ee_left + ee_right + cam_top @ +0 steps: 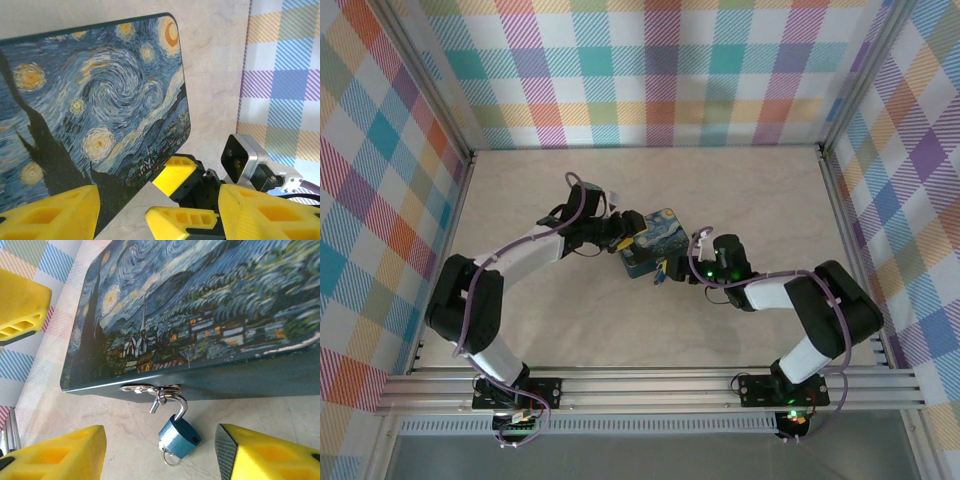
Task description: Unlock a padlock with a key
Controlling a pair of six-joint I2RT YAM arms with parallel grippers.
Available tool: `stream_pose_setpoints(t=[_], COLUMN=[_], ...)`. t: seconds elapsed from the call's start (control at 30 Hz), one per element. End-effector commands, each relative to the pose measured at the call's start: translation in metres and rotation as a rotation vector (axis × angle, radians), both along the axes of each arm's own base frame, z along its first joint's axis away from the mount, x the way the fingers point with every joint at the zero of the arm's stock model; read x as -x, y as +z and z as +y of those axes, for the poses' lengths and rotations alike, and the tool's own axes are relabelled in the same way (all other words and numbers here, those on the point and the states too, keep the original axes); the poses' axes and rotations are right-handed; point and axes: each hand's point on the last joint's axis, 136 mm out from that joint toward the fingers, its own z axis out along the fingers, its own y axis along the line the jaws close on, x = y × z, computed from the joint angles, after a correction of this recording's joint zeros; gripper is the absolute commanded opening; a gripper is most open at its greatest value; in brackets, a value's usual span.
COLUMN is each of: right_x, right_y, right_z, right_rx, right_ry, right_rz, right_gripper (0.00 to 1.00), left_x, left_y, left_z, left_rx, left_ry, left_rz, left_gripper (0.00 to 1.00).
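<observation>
padlock (179,436) hangs from the hasp (150,388) on the tin (200,315), within the spread right claw (160,455); left claw (160,212) spread wide too

night-sky tin (655,236) on marble table (620,330)

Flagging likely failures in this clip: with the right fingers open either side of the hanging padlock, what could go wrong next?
1. The padlock dangles freely from the hasp on the tin, so it may swing aside as the right gripper closes.
2. The left gripper is open, not clamped on the tin, which could slide.
3. Both grippers crowd the tin and may collide.
</observation>
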Motion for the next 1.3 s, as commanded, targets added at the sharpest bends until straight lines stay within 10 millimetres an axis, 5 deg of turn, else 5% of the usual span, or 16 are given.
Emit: stream_pose_setpoints(t=[0.0,0.6,1.27], right_x=[-0.007,-0.013,-0.003], right_y=[0.014,0.0,-0.001], right_z=[0.014,0.039,0.039], right_rx=[-0.044,-0.111,-0.119], right_ry=[0.04,0.091,0.118], right_rz=[-0.066,-0.035,-0.043], right_gripper=[0.61,0.58,0.47], left_x=[-0.002,-0.001,0.002], left_y=[0.001,-0.031,-0.03], left_z=[-0.015,-0.014,-0.012], left_rx=[0.016,-0.028,-0.03], left_ry=[-0.04,-0.019,-0.005], left_rz=[-0.005,0.046,0.042], left_gripper=[0.63,0.62,0.62])
